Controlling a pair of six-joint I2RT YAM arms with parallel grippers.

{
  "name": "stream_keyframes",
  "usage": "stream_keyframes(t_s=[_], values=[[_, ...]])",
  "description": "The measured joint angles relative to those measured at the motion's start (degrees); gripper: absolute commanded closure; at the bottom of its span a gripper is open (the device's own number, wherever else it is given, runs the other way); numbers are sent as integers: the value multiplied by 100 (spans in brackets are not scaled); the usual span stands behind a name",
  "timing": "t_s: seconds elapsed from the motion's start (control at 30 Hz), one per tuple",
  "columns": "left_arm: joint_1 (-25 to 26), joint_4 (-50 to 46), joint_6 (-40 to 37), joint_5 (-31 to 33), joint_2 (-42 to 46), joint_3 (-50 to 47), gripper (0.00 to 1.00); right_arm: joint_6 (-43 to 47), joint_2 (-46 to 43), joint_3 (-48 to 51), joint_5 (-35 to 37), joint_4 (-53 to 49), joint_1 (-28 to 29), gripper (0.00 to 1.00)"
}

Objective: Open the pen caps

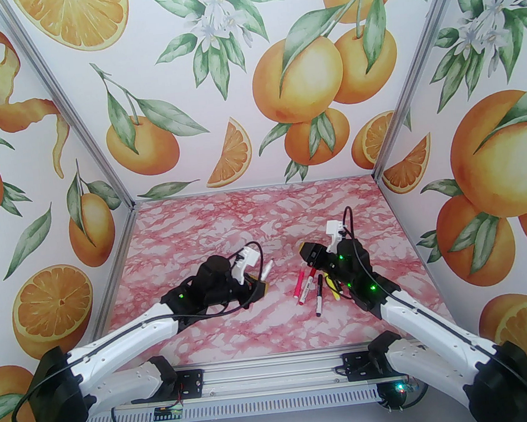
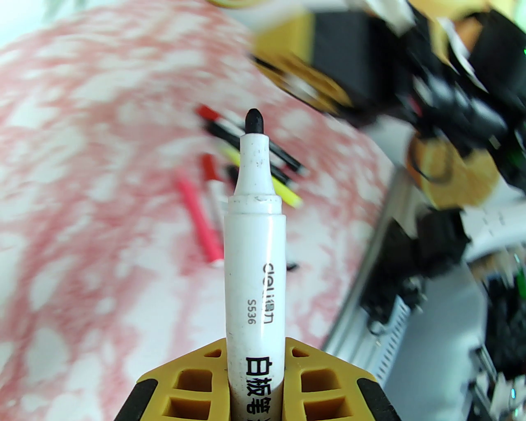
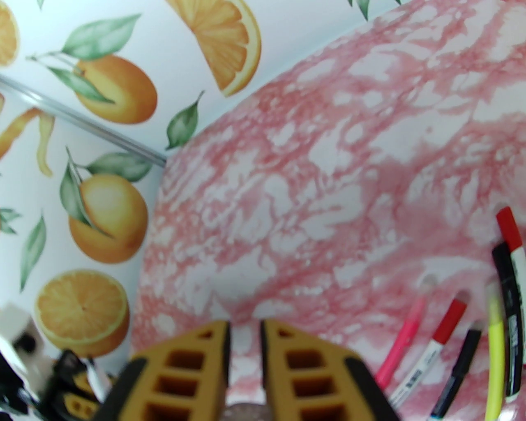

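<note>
My left gripper [image 2: 257, 394] is shut on a white pen [image 2: 254, 255] printed with black lettering. The pen stands out past the yellow fingers [image 2: 193, 382], and its black tip [image 2: 254, 121] is bare, with no cap on it. In the top view this gripper [image 1: 265, 284] hovers left of centre. My right gripper [image 1: 305, 253] is a short way to its right, with its jaws nearly together on a dull stubby pen cap [image 3: 246, 411] at the frame's bottom edge. Several capped pens [image 1: 312, 289] lie in a loose bunch below the right gripper, among them a pink one [image 3: 400, 341] and a yellow one [image 3: 495, 349].
The pink marbled tabletop [image 1: 227, 223] is walled on three sides by orange-print panels [image 1: 238, 76]. A metal rail [image 1: 263, 375] with the arm bases runs along the near edge. The right arm [image 1: 427, 323] reaches over the pens' right side.
</note>
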State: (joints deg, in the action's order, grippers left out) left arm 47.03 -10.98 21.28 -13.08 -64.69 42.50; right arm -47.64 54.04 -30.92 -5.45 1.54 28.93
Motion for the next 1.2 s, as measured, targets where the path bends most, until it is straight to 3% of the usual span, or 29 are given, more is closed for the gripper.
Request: stream_keyframes(t_s=[0.33,0.6,0.9,1.2], values=[[-1174,-1631,-76,1338,131,-116,100,490,170,-339,658,-1047,885,91],[-2083,-1735,-219,1764,-328,-326,100,531,673,-339,682,-1038,1235,92],[-2334,-1589,-348,1954,-1443,-232,100,531,1073,-339,673,-868,1508,92],[-2358,-1582,-367,1945,-1882,101,98,529,1200,-341,654,-706,1530,92]])
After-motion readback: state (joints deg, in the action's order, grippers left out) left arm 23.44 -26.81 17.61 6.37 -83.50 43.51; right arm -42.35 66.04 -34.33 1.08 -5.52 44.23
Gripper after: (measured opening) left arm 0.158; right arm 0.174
